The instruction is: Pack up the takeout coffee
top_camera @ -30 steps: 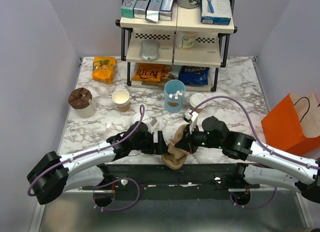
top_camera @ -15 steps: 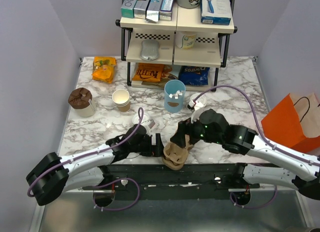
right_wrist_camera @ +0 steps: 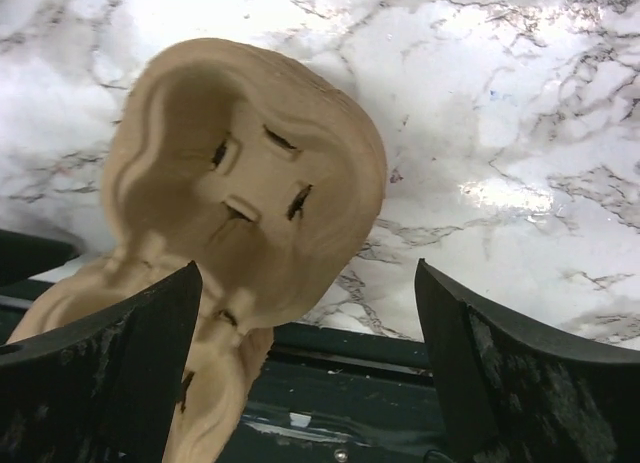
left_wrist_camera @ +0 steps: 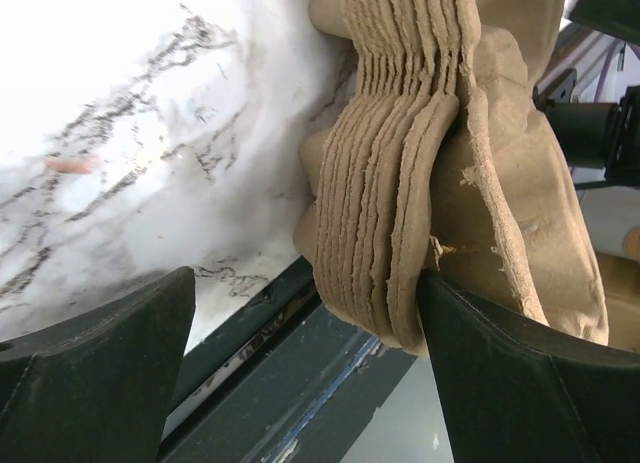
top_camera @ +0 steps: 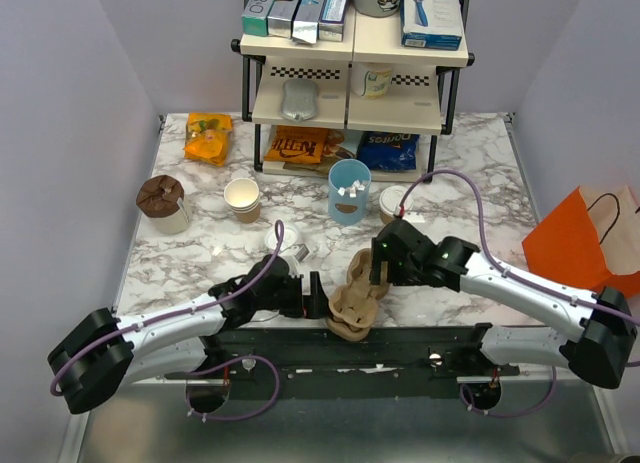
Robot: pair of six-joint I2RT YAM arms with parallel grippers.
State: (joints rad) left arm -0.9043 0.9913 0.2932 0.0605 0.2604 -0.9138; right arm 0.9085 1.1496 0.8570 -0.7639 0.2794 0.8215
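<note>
A stack of tan pulp cup carriers (top_camera: 354,301) rests tilted at the table's front edge, between my two grippers. My left gripper (top_camera: 317,296) is open; in the left wrist view its right finger (left_wrist_camera: 520,373) touches the stack's edge (left_wrist_camera: 400,183) and the rest of the gap is bare. My right gripper (top_camera: 373,272) is open just behind the stack, with the top carrier (right_wrist_camera: 250,213) low at its left finger (right_wrist_camera: 100,373). The takeout coffee (top_camera: 393,200), a tan cup with a white lid, stands behind the right arm beside the blue cup.
A light-blue cup (top_camera: 349,191) with white packets, an open paper cup (top_camera: 242,198) and a brown-topped cup (top_camera: 163,203) stand mid-table. A shelf rack (top_camera: 355,103) fills the back. An orange bag (top_camera: 585,245) stands at the right. A dark rail (right_wrist_camera: 420,353) runs along the front edge.
My right gripper opened, let go of the carrier stack and moved down and to the right. The left gripper stayed open beside the stack.
</note>
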